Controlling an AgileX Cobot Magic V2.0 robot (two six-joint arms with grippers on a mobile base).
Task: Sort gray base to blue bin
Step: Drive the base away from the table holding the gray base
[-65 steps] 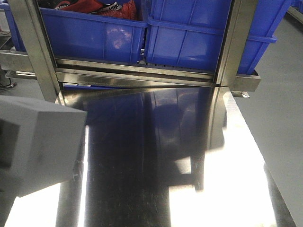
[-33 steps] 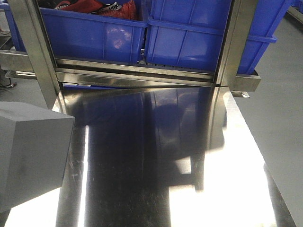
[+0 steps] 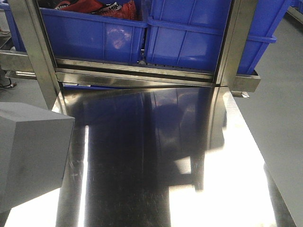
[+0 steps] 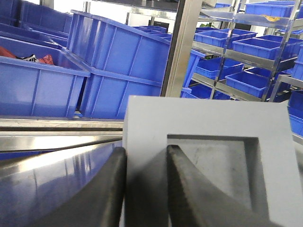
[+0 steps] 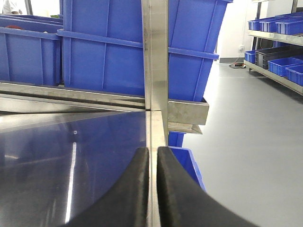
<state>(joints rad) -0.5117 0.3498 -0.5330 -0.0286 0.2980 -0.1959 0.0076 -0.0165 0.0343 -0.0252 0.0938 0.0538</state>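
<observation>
The gray base (image 3: 28,156) hangs over the left edge of the shiny steel table (image 3: 156,156), its plain sides facing the front camera. In the left wrist view its recessed face (image 4: 218,161) points at me. My left gripper (image 4: 146,150) is shut on the base's left border, one finger outside it and one inside the recess. A blue bin (image 3: 189,38) stands on the rack behind the table, well ahead of the base. My right gripper (image 5: 152,150) is shut on nothing, over the table's right edge.
A second blue tote (image 3: 90,35) holding red items stands to the left of that bin. Steel uprights (image 3: 33,52) (image 3: 236,42) rise in front of both. A small blue box (image 5: 187,161) sits below the table's right edge. Shelves of blue boxes (image 4: 246,56) fill the background.
The gray base has shifted left and turned, so its recessed face no longer shows in the front view. It has barely moved over the last half second.
</observation>
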